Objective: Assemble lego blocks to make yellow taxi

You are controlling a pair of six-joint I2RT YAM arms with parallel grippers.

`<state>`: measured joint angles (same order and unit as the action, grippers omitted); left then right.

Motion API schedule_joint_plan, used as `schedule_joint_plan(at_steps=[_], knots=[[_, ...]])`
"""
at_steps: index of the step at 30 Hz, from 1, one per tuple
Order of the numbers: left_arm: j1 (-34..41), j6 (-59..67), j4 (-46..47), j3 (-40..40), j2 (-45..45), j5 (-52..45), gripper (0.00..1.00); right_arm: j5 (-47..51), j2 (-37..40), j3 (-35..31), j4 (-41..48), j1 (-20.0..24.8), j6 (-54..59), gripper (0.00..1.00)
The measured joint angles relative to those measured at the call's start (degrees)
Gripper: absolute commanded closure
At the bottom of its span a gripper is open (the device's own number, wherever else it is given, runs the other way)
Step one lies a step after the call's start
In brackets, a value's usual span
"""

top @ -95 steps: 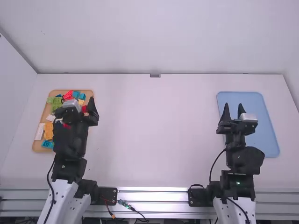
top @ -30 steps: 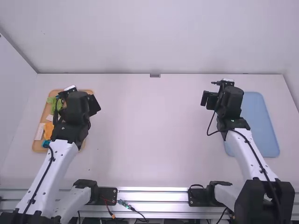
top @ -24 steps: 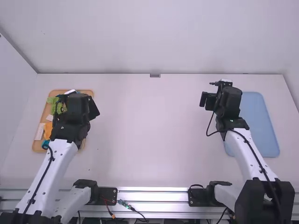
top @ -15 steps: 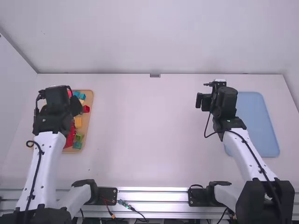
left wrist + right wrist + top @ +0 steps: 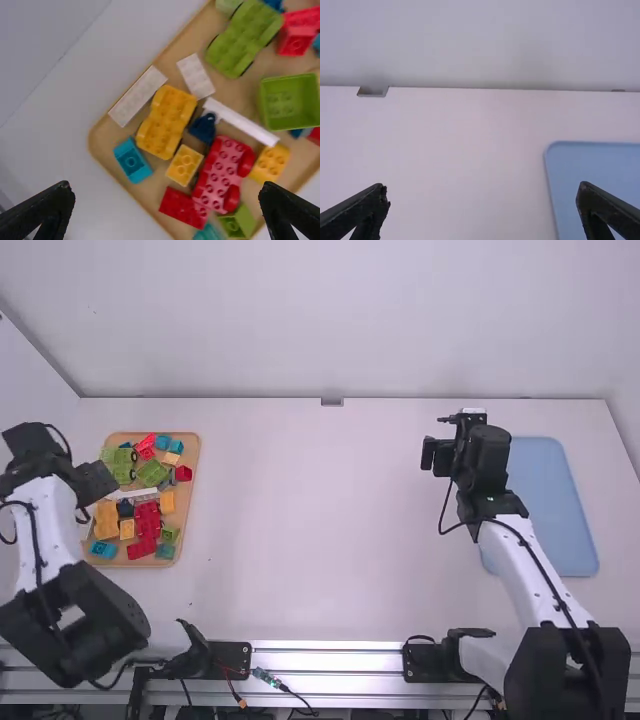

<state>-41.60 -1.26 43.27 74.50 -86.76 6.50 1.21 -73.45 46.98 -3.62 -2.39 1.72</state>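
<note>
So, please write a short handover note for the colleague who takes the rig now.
Left gripper: open, nothing held, beside the tan tray.
Right gripper: open, nothing held, left of the blue tray.
Blocks: mixed colours in the tan tray, including a yellow car-shaped base.
Done: no finished taxi visible.
Left to do: probably choose the yellow parts, then assemble the taxi.

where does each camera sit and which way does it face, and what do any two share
High view: above and behind the arms, facing forward and down onto the table; left arm and right arm show.
Left wrist view: on that wrist, facing down at the tan tray; left gripper shows, open.
Right wrist view: on that wrist, facing the back wall and blue tray; right gripper shows, open.
Shared: high and right wrist views both show the blue tray.
</note>
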Motion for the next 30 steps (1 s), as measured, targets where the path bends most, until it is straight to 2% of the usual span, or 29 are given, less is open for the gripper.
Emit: schedule_joint_plan(at_steps=[7, 13, 18, 26, 30], knots=[[-9.7, 11.69, 9.27, 11.63, -14.75, -8.04, 0.01, 0.11, 0.0, 0.0, -0.04, 0.0, 0.2, 0.01], [-11.1, 22.12, 10.58, 15.8, -24.7, -11.26, 0.01, 0.0, 0.0, 0.0, -0.52, 0.0, 0.09, 0.01], [-10.05, 26.8, 7.8, 15.74, -27.82, -12.09, 0.01, 0.04, 0.0, 0.0, -0.52, 0.0, 0.13, 0.01], [-6.47, 29.62, 6.01, 14.8, -27.85, -12.33, 0.01, 0.07, 0.0, 0.0, -0.74, 0.0, 0.13, 0.01], [-5.09, 29.62, 2.25, 12.15, -27.87, -12.31, 0.01, 0.15, 0.0, 0.0, -0.74, 0.0, 0.09, 0.01]])
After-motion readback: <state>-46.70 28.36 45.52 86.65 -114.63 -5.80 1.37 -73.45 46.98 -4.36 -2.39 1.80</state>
